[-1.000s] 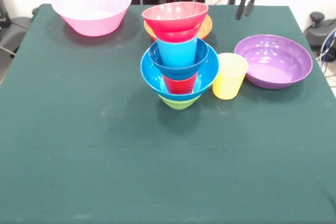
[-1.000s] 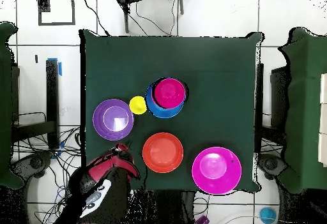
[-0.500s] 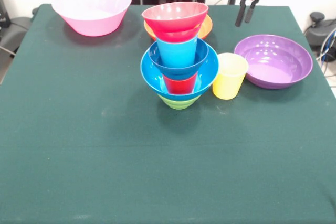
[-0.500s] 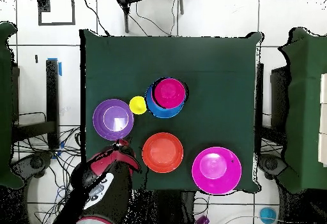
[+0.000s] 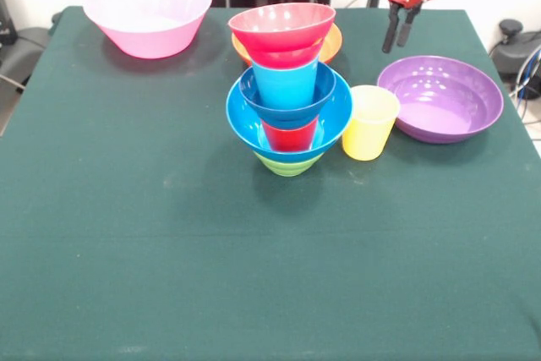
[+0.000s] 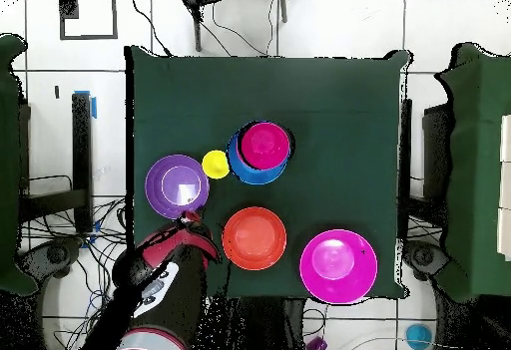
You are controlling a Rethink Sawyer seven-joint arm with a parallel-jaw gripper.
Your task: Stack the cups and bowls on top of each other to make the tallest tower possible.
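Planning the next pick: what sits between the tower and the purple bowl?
The yellow cup stands upright between the tower and the purple bowl, close beside the tower; both views show it.

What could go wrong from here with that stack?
1. The multicolour tower rests on a small green plastic bowl narrower than the large blue bowl above it, so a nudge could topple it.
2. The yellow plastic cup stands close beside the tower; grasping it risks bumping the stack.
3. The small red bowl on top overhangs the sky-blue cup and may slide off.
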